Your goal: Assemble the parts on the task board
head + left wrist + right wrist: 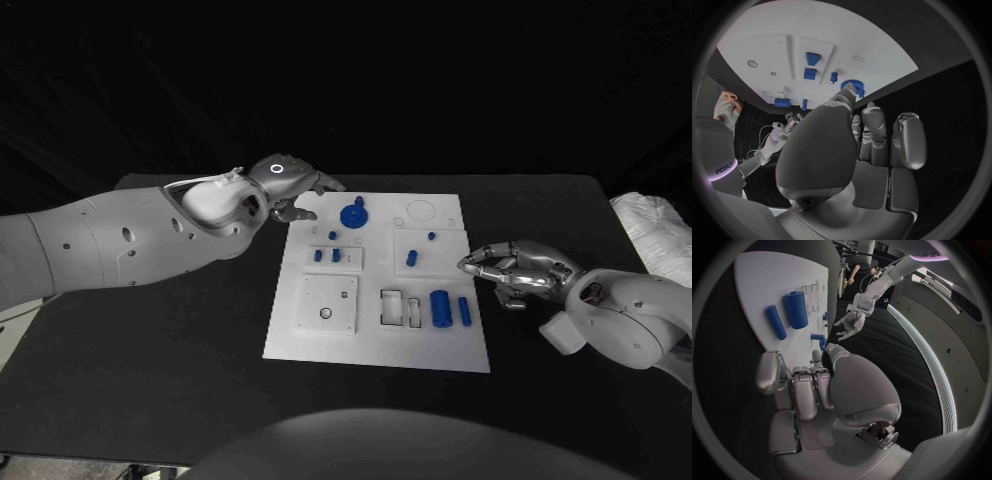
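The white rectangular task board (378, 345) is seen in the middle of the black table (159, 370). Several small blue parts are already seated in it: a round blue geared piece (353, 213) at the far end and small blue pegs (327, 255) beside it. A thick blue cylinder (440, 308) and a thinner blue bar (464, 311) are lying loose at the near right, so assembly is judged partly done. The left hand (293, 188) is held at the board's far left corner, fingers parted, nothing gripped. The right hand (508, 268), just beside the right edge, is loosely curled and empty. A white bundle (656, 235) lies far right.
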